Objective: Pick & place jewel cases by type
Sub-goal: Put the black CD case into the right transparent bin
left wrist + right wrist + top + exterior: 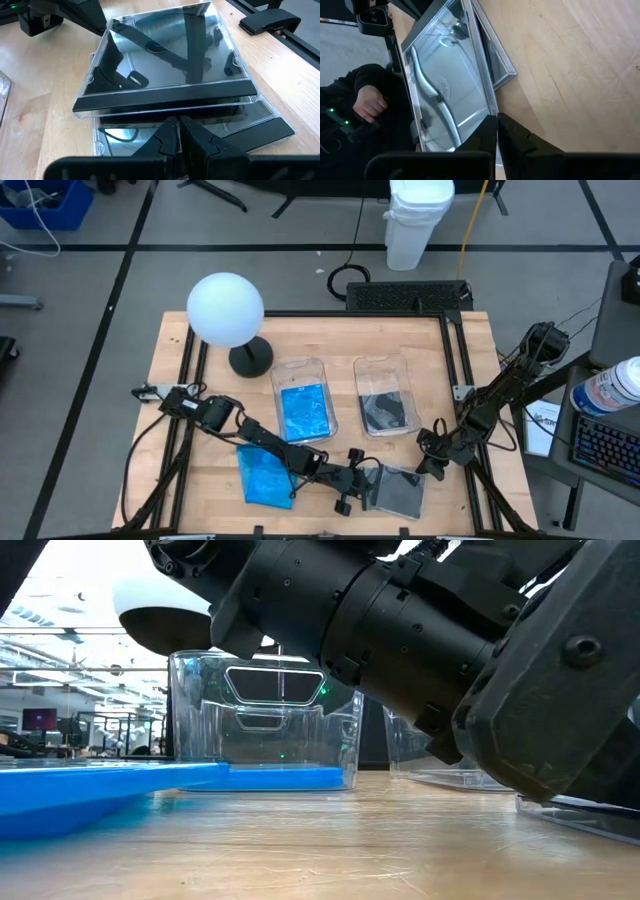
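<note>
both grippers' jaws are shut at the dark jewel case (170, 60) stack

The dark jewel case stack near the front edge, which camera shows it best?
The left wrist view: the dark jewel case stack fills it, two cases offset. The high view shows it small; the right wrist view most of the top case; the low view hardly anything.

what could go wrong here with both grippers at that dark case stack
Both grippers are shut at the same stack of dark jewel cases: the left gripper at one edge, the right gripper at another. Opposing pulls could twist or crack the top case. The lower case is offset and may drag along.
</note>
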### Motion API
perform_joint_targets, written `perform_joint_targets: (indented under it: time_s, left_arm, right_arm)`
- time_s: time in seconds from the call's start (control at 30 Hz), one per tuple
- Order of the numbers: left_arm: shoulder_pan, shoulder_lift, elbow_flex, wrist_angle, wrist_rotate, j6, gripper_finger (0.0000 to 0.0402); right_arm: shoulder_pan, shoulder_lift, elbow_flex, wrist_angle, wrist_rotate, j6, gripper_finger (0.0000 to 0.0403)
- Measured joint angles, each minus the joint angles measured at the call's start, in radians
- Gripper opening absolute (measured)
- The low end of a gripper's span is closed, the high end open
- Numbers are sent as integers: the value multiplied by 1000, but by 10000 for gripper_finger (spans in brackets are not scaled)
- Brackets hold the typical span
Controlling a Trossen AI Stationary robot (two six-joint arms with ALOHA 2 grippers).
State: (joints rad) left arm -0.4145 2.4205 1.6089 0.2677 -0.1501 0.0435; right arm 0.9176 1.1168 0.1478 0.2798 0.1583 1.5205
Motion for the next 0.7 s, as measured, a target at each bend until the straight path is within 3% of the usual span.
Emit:
perform_joint_targets:
  time_s: [0.23, 0.7]
  left_arm:
    - [-5, -13, -1, -12, -8, 27, 31]
    - [-67, -84, -3, -54, -82, 38, 31]
  right_arm:
    - [0, -4, 0, 0, 2, -20, 3]
    - [0, -28, 0, -1, 29, 10, 43]
